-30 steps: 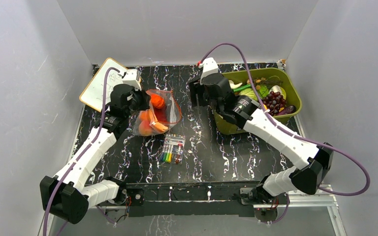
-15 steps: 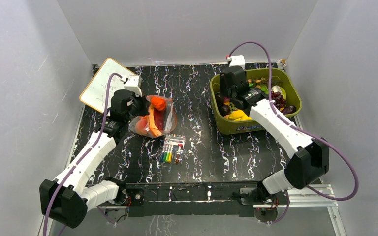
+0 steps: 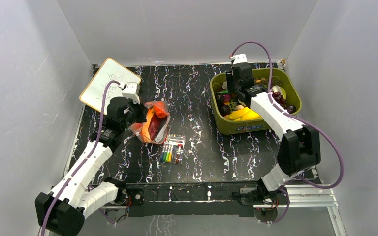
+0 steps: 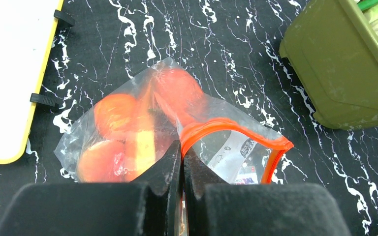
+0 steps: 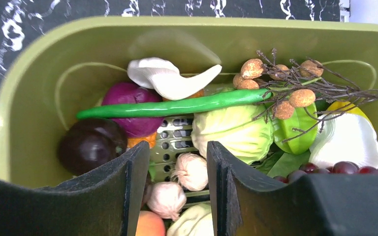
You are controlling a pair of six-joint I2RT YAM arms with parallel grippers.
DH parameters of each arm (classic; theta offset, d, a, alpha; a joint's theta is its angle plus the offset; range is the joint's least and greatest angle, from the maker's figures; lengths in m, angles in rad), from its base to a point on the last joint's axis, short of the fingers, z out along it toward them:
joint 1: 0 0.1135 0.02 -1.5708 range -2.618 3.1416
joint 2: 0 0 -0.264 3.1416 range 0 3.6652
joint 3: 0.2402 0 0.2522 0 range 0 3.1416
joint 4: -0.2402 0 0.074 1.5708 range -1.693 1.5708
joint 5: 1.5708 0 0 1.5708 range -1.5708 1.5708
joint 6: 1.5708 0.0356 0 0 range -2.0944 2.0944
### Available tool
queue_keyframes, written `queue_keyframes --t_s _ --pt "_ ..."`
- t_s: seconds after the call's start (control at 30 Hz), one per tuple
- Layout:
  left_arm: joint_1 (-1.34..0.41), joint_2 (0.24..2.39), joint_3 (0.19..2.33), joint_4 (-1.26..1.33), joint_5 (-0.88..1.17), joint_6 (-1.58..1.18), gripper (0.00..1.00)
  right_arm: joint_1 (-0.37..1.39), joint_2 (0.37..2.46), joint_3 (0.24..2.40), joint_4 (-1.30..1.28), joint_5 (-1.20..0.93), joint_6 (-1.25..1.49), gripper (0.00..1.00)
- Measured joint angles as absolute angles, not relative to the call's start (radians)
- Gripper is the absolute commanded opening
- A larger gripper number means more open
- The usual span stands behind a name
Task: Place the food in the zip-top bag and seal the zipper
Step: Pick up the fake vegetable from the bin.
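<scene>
The clear zip-top bag [image 3: 152, 125] stands left of centre on the table, with orange and red toy food [image 4: 113, 110] inside. My left gripper [image 4: 182, 147] is shut on the bag's mouth edge, at the red-orange zipper [image 4: 236, 130], which gapes open to the right. In the top view the left gripper [image 3: 137, 114] is at the bag's left side. My right gripper [image 5: 178, 147] is open and empty, hovering over more food in the olive-green bin [image 5: 29, 98]: a dark purple fruit [image 5: 91, 145], garlic bulbs [image 5: 192, 171] and a pale cabbage [image 5: 234, 130].
The bin [image 3: 241, 129] stands at the back right, also holding a long green pod [image 5: 177, 105], a white mushroom [image 5: 167, 78] and a longan twig [image 5: 295, 81]. A pack of coloured markers [image 3: 172, 149] lies just in front of the bag. A whiteboard [image 3: 108, 83] lies at the back left.
My right gripper has swung from the table's middle to over the bin. My left gripper has pulled the bag's mouth towards the front, and the bag has bunched up.
</scene>
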State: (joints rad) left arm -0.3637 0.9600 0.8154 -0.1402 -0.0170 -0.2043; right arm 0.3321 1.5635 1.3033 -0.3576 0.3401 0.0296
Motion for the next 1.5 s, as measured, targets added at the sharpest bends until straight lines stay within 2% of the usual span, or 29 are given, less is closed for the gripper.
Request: queue_keyframes --t_s 0.4,0.8,1.3,1.5 --pt "-0.364 0.939 0.768 -0.128 -0.011 -0.171 0.00 0.283 1.720 1.367 -0.366 0.229 -0.180 0.45" --pt "-0.369 0.935 0.752 -0.119 -0.003 -0.157 0.00 0.280 1.823 1.453 -0.324 0.161 -0.239 0.47" --pt "-0.369 0.933 0.752 -0.115 0.001 -0.149 0.00 0.280 1.916 1.478 -0.304 0.204 -0.340 0.49" --pt "-0.369 0.956 0.752 -0.113 0.001 -0.149 0.00 0.280 1.921 1.483 -0.302 0.223 -0.366 0.45"
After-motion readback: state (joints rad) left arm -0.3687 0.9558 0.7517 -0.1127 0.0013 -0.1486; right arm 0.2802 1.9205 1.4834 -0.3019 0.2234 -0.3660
